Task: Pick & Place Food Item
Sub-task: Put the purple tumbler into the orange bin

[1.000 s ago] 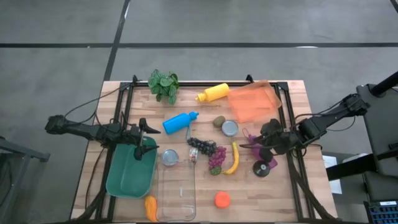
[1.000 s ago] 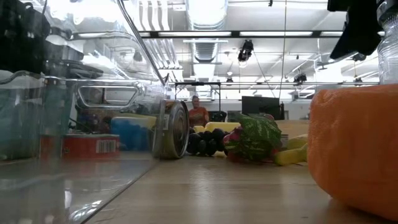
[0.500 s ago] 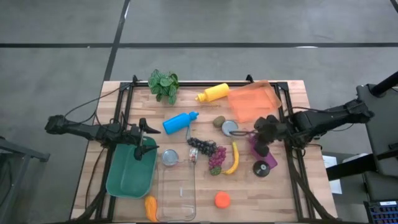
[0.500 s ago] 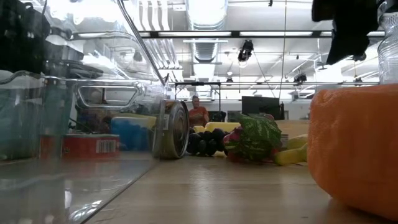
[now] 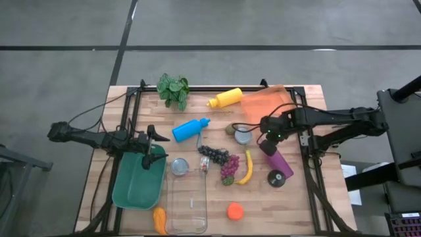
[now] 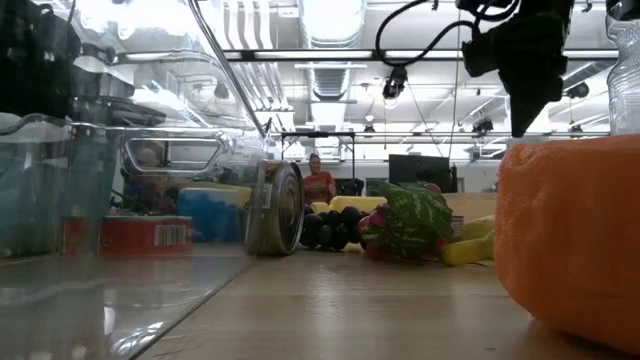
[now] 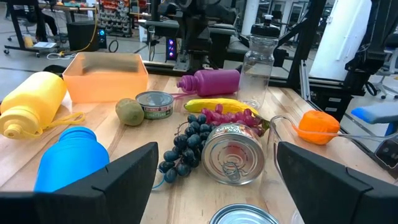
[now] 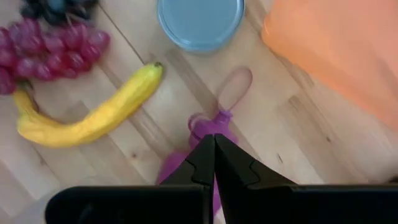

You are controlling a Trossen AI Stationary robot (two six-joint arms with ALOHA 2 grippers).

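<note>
High view, left to right: my left gripper (image 5: 156,146) hangs at the nine o'clock side of the table (image 5: 309,95), fingers spread wide and holding nothing, over the far rim of the green bin (image 5: 135,187). Just past it, toward the centre, lie a blue bottle (image 5: 189,129), a tin can (image 5: 179,166) and a clear container (image 5: 187,204). An orange carrot-like piece (image 5: 159,220) sits at the bin's six o'clock corner. At the middle are dark grapes (image 5: 217,154), red grapes (image 5: 229,169) and the banana (image 5: 247,168), with a kiwi (image 5: 231,128) and a blue-lidded tin (image 5: 243,136) at the banana's twelve o'clock. An orange fruit (image 5: 235,210) lies toward six o'clock.

My right gripper (image 5: 265,133) hovers with its fingers pressed shut on nothing, above the cap end of the purple bottle (image 5: 277,161), which lies at the banana's three o'clock. From my right wrist the closed fingertips (image 8: 214,158) point down at that bottle (image 8: 208,134), the banana (image 8: 87,115) just beside it. The orange tray (image 5: 266,106) lies at one o'clock.
</note>
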